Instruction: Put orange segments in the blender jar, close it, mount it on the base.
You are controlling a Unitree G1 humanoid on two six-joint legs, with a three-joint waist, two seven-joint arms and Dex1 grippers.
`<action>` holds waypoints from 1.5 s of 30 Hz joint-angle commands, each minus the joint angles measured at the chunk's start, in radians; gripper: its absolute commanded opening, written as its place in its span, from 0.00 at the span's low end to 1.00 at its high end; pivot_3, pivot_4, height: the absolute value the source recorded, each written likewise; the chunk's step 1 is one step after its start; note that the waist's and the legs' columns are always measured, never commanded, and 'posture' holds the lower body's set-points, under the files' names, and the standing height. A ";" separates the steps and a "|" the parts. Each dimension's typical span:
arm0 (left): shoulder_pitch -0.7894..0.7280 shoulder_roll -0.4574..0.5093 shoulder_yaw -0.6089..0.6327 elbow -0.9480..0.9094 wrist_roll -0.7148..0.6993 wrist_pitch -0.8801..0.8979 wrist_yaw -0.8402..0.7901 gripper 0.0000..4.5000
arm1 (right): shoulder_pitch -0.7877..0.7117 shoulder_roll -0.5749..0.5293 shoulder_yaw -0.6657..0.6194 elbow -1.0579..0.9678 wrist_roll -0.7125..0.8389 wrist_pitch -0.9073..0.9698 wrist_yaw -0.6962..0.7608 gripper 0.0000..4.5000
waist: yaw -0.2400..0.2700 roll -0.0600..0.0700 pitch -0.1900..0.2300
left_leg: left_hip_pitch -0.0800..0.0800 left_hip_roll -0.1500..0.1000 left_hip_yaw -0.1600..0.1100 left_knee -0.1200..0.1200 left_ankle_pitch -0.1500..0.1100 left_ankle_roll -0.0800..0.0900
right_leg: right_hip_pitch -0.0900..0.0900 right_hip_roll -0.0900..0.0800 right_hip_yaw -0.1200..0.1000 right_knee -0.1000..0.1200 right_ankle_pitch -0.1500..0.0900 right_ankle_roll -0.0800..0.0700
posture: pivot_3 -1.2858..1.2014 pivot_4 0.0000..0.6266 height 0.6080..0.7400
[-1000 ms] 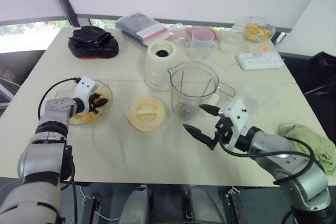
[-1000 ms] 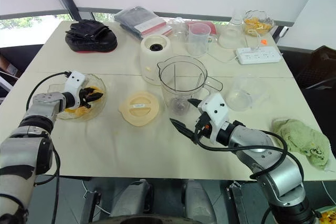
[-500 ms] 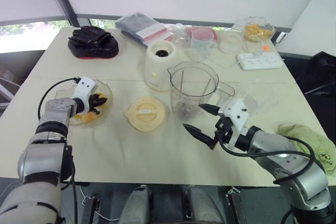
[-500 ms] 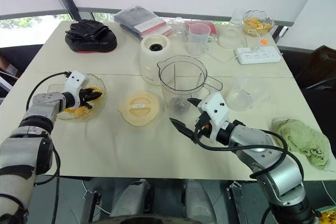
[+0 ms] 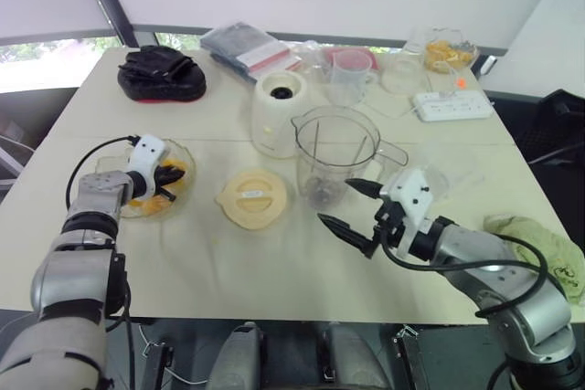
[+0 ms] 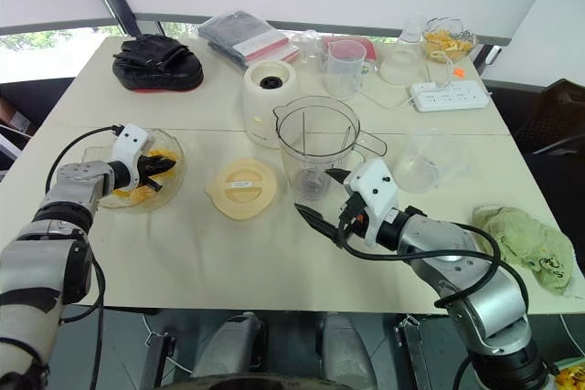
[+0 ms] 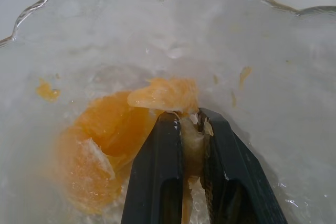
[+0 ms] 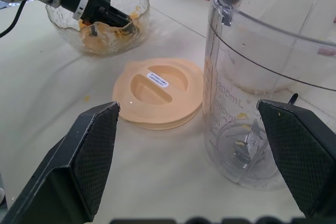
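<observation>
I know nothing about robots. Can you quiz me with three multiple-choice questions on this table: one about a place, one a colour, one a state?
1. Where is the lid? A. On the jar. B. On the table, between bowl and jar. C. In the bowl.
2. What colour is the crumpled cloth? A. Green. B. Red. C. Black.
3. The left gripper is: A. wide open. B. shut on the lid. C. shut on an orange piece.
Answers: B, it lies flat there; A, plainly green; C, it pinches pulp in the bowl.

Between bowl point(image 5: 184, 155) and jar point(image 5: 319, 169): lid point(image 5: 253, 197) (flat, apparently low); jar mouth unobstructed above.
</observation>
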 commanded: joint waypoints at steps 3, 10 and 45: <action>0.021 0.024 0.014 -0.008 -0.012 0.002 -0.016 0.11 | -0.006 -0.003 -0.017 -0.023 0.002 -0.006 0.003 0.98 | 0.000 0.000 0.000 | 0.000 0.000 0.000 0.000 0.000 0.000 | 0.000 0.000 0.000 0.000 0.000 0.000 | 0.52 0.24 1.00; 0.067 0.049 0.085 -0.083 -0.105 -0.038 -0.107 0.11 | 0.013 -0.008 -0.027 -0.033 0.006 -0.004 0.005 0.98 | -0.004 0.000 0.000 | 0.000 0.000 0.000 0.000 0.001 -0.001 | -0.001 0.000 0.000 0.000 0.000 0.000 | 0.52 0.24 1.00; 0.441 0.132 0.297 -0.979 -0.469 0.448 -0.107 0.11 | -0.007 -0.035 -0.037 0.020 0.010 -0.011 0.082 0.98 | 0.000 0.000 0.000 | 0.000 0.001 0.000 0.000 0.000 0.000 | 0.000 -0.001 0.001 0.000 0.000 0.000 | 0.52 0.24 1.00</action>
